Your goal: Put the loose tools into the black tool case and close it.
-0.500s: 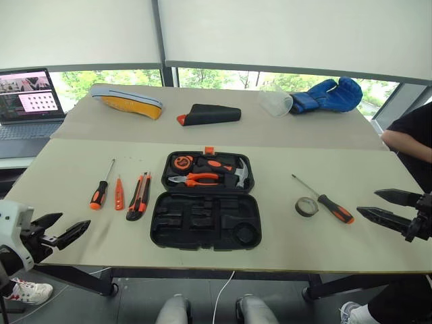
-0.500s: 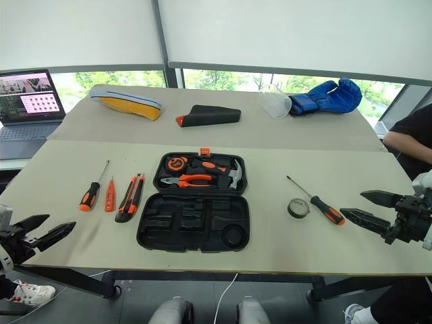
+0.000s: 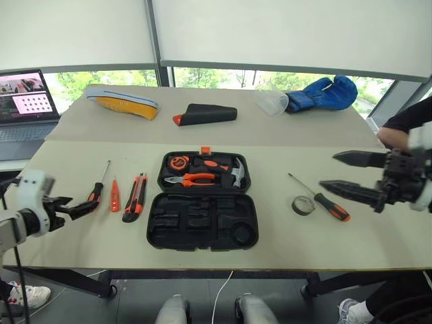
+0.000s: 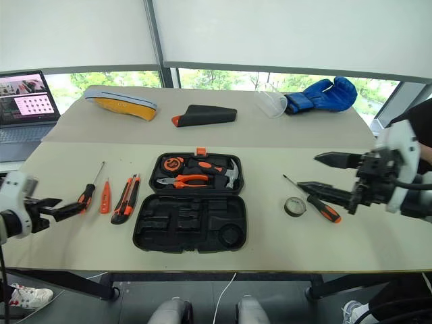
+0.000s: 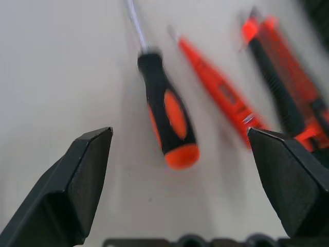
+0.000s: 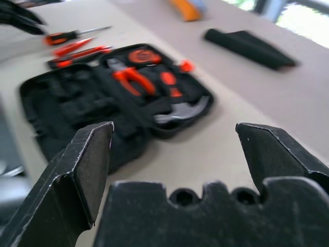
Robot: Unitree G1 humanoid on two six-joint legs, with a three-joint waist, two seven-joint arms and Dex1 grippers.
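The black tool case (image 3: 202, 201) lies open at the centre of the frame on the bench (image 3: 378, 236), its upper half already holding pliers, a hammer and a tape measure, its lower half showing bare moulded slots. The loose tools sit in 2 groups. Left of the case lie 3 pieces side by side: a black-and-orange screwdriver (image 3: 98, 190), a slim orange screwdriver (image 3: 115, 195) and the utility knife (image 3: 136, 196), all with long axes running roughly up and down the frame. Right of the case are the tape roll (image 3: 304, 205) and another screwdriver (image 3: 324, 200), which slants from upper left to lower right. The left claw (image 3: 82, 208), at the lower left, is spread wide and holds nothing; its tips point right toward the handle end of the black-and-orange screwdriver, which lies just ahead between the spread fingers in the left wrist view. The right claw (image 3: 344, 175), also spread and empty, hovers at the right of the frame above the slanted screwdriver and roll. Each arm is nearer its own group, so the left likely takes the 3 pieces.
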